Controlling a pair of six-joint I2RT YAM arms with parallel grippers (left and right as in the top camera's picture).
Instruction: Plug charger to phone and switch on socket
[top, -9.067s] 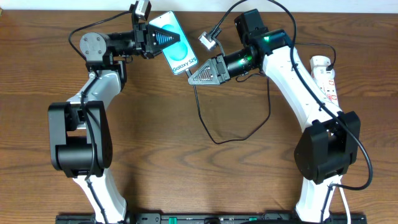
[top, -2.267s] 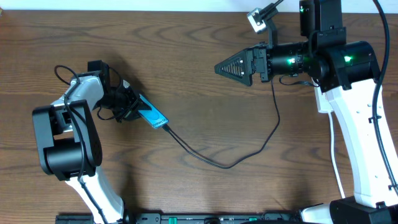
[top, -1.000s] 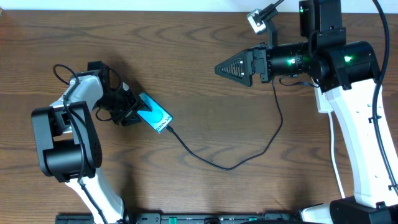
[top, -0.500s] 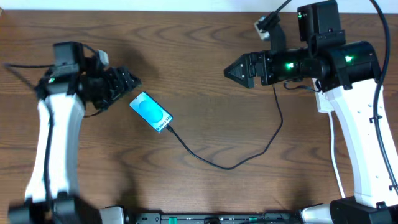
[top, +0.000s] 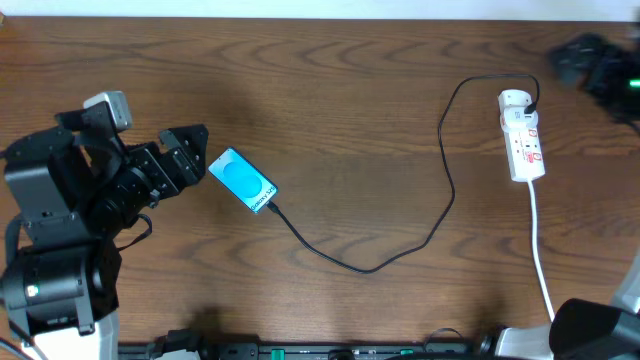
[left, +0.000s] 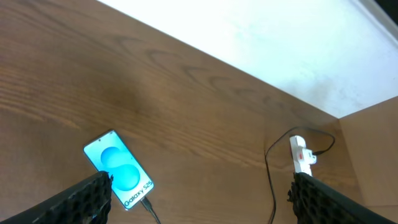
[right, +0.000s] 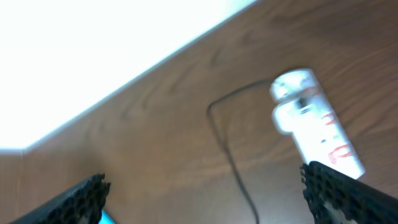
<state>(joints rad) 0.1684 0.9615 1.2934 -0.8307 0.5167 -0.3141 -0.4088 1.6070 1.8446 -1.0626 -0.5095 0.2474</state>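
The phone (top: 242, 180) lies flat on the table, teal screen up, and shows in the left wrist view as the phone (left: 119, 169). The charger (top: 372, 266) is a thin black cable with its tip in the phone's lower end (left: 148, 205). It curves right and up to the socket (top: 522, 135), a white power strip with red markings. My left gripper (top: 197, 153) is open just left of the phone, apart from it, with nothing between its fingers (left: 87, 199). My right gripper (right: 211, 199) is open and empty, a blur at the top right edge of the overhead view.
The socket's white cord (top: 540, 250) runs down to the table's front edge. A white wall borders the far side of the table (left: 261, 37). The socket (right: 317, 124) and the charger cable (right: 230, 143) lie below the right wrist camera.
My left gripper has let go of the phone, opened and drawn back to the left. The right arm has swung out to the top right, uncovering the socket.
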